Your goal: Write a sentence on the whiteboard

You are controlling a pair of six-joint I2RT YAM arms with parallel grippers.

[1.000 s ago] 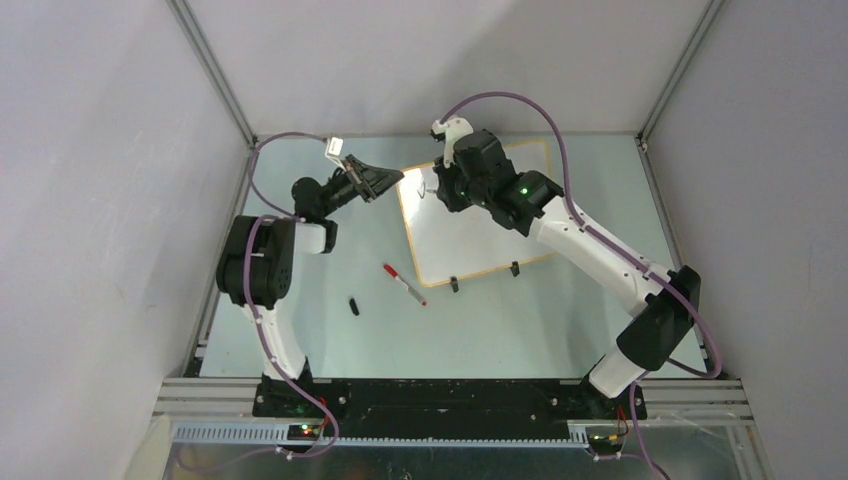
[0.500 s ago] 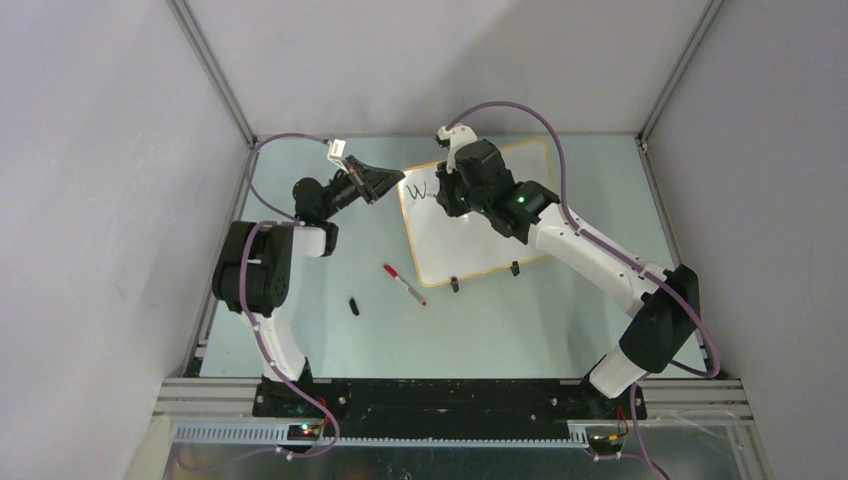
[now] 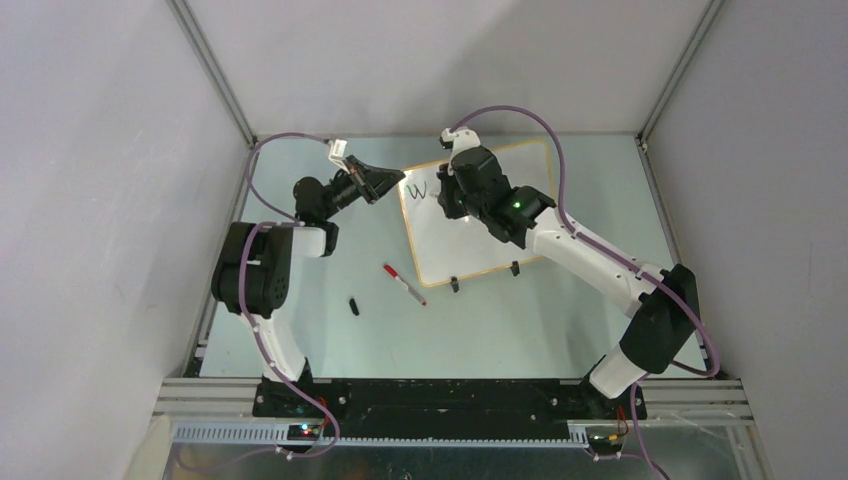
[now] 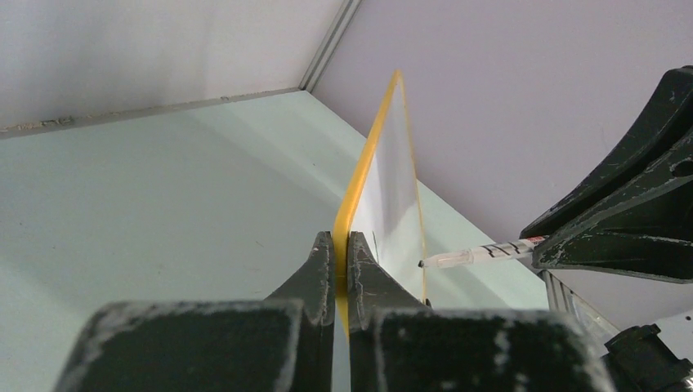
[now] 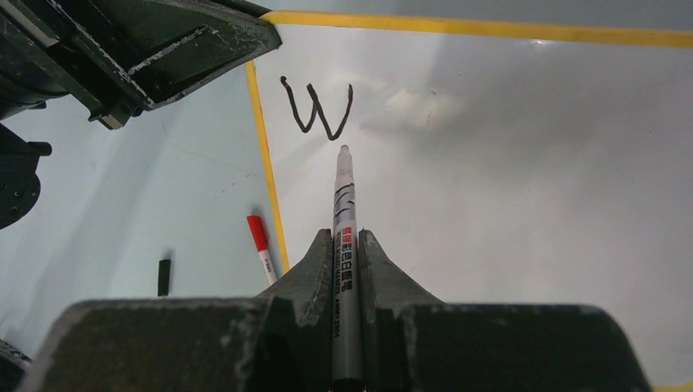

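Note:
The whiteboard point(image 3: 480, 235) is held tilted over the table at the back, white with an orange-tan frame. My left gripper point(image 3: 385, 182) is shut on its left frame edge point(image 4: 359, 188), one finger on each side point(image 4: 342, 238). My right gripper point(image 3: 452, 200) is shut on a black marker point(image 5: 344, 212), tip pointing at the board just below a black letter W point(image 5: 319, 106). Of the sentence, only this W point(image 3: 417, 190) shows, near the board's top left corner. In the left wrist view the marker point(image 4: 482, 253) tip sits close to the board face point(image 4: 388, 204).
A red-capped marker point(image 3: 403, 283) lies on the table left of the board's near corner, with a small black cap point(image 3: 354, 306) further left. Two black clip feet point(image 3: 453, 284) sit on the board's near edge. Grey walls enclose the table.
A full letter W now stands on the board where only a first stroke showed. The right gripper with the marker has shifted slightly right. The left gripper has stayed put.

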